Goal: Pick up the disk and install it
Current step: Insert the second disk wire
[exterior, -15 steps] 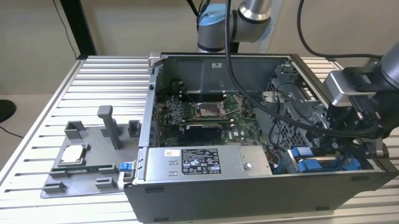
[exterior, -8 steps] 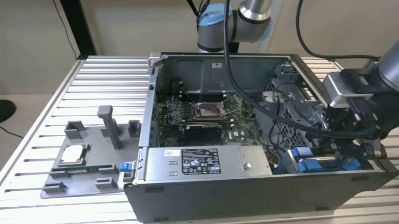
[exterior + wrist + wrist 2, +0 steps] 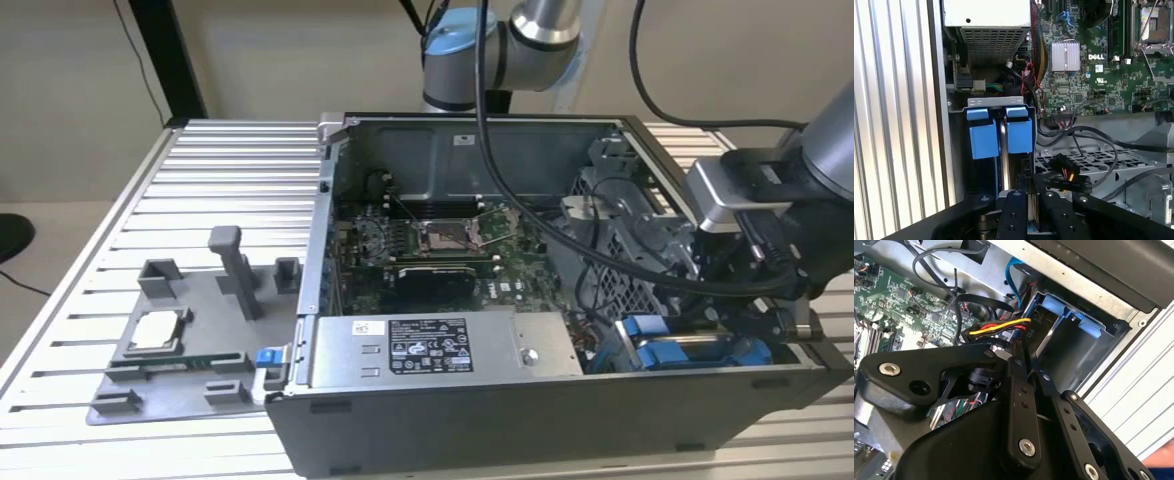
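– Where's the disk?
– One disk, on edge in the drive bay at the corner of the open computer case, its silver edge between two blue tabs in the first wrist view
– And the gripper?
– One gripper, just above that bay in both wrist views, fingertips drawn near each other; whether it is clamping anything I cannot tell
– Anything else?
– One grey power box beside the bay, one motherboard
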`<state>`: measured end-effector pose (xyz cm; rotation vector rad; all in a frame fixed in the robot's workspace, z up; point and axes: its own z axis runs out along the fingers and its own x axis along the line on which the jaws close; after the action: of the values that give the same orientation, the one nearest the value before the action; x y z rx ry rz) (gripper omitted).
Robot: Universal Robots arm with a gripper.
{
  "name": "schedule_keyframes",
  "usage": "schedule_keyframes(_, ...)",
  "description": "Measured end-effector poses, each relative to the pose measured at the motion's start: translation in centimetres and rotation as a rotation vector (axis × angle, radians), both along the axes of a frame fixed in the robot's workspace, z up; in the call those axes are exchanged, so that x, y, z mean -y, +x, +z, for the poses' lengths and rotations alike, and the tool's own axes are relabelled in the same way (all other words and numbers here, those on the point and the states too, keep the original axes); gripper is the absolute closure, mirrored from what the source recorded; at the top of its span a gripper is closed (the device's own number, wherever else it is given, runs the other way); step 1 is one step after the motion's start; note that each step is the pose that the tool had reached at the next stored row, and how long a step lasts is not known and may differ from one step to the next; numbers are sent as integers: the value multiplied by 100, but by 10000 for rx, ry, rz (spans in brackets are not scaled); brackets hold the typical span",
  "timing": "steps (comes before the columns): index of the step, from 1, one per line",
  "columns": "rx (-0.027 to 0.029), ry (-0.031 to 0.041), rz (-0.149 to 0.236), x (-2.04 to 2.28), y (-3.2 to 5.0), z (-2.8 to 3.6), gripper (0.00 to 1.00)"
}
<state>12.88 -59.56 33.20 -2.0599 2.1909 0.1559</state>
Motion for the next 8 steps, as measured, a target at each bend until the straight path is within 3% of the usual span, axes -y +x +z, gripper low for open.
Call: schedule_keyframes(8,10,5,1,0,-1,-11,100)
